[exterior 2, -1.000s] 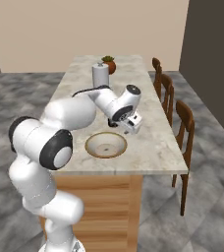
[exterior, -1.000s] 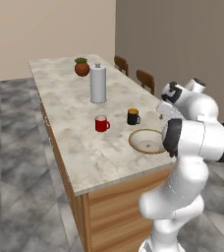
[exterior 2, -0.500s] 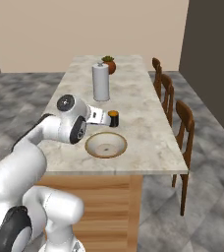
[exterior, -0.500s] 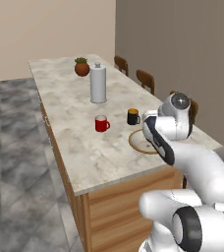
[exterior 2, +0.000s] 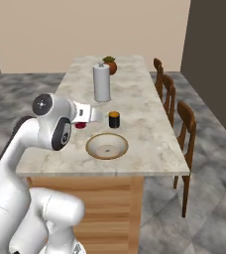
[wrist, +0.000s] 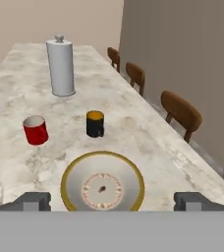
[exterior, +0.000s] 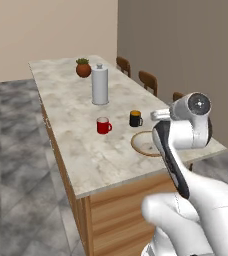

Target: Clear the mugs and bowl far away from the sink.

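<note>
Bowl [wrist: 102, 187], wide, shallow, rigid, likely breakable: take it by the tan rim, your fingers [wrist: 33, 201] standing wide, holding nothing.

My fingertips [wrist: 33, 202] stand wide apart at the near edge, with nothing between them but the bowl [wrist: 102, 181] lying on the counter [wrist: 133, 123] just ahead. Beyond it, the black mug [wrist: 95, 123] sits slightly left of centre, and the red mug [wrist: 36, 130] further left, apart from it. The tall white canister [wrist: 61, 66] stands far back. Three wooden chairs [wrist: 182, 112] line the counter's right side.
</note>
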